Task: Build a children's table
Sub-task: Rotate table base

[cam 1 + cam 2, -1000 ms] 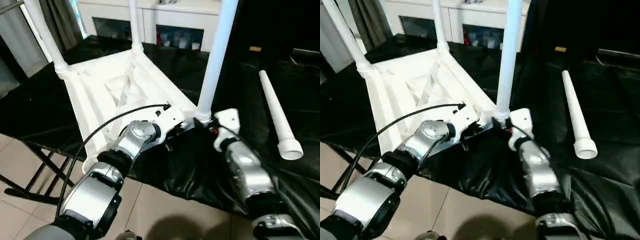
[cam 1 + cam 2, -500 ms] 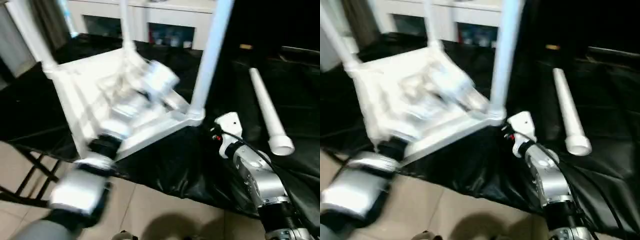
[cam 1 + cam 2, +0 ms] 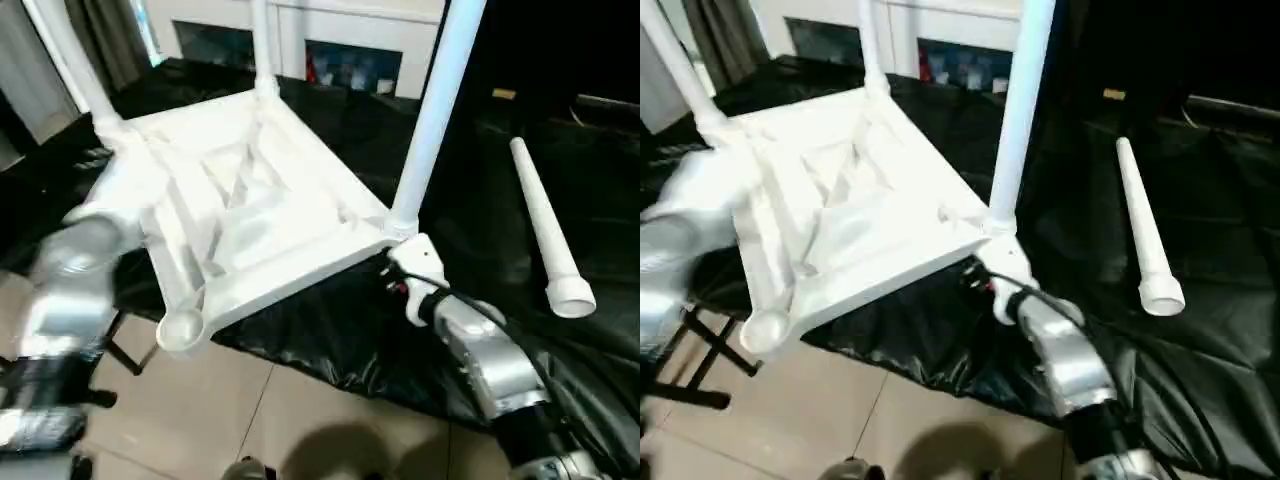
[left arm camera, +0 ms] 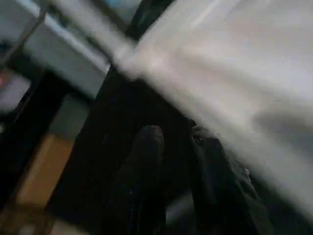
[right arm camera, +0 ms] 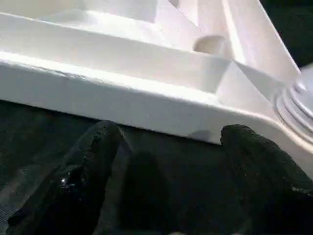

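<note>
The tabletop (image 3: 250, 215) is laid ribbed side up on a black-covered bench (image 3: 480, 200), its empty corner socket (image 3: 183, 331) projecting past the near edge. Three legs (image 3: 435, 110) are seen standing in the other sockets; a fourth leg (image 3: 545, 225) is laid loose toward the right edge. The right gripper (image 5: 171, 161) is held spread just beside the tabletop's near rim. The left gripper (image 4: 178, 142) is seen with fingers slightly parted, nothing between them.

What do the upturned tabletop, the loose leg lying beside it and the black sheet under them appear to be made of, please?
The tabletop looks like moulded white plastic, smooth and slightly glossy, judging by its cast ribs and rounded corner socket. The loose leg seems to be the same white plastic, a hollow tube with an open flared end. The black sheet appears to be thin plastic film: it is shiny and creased.
</note>
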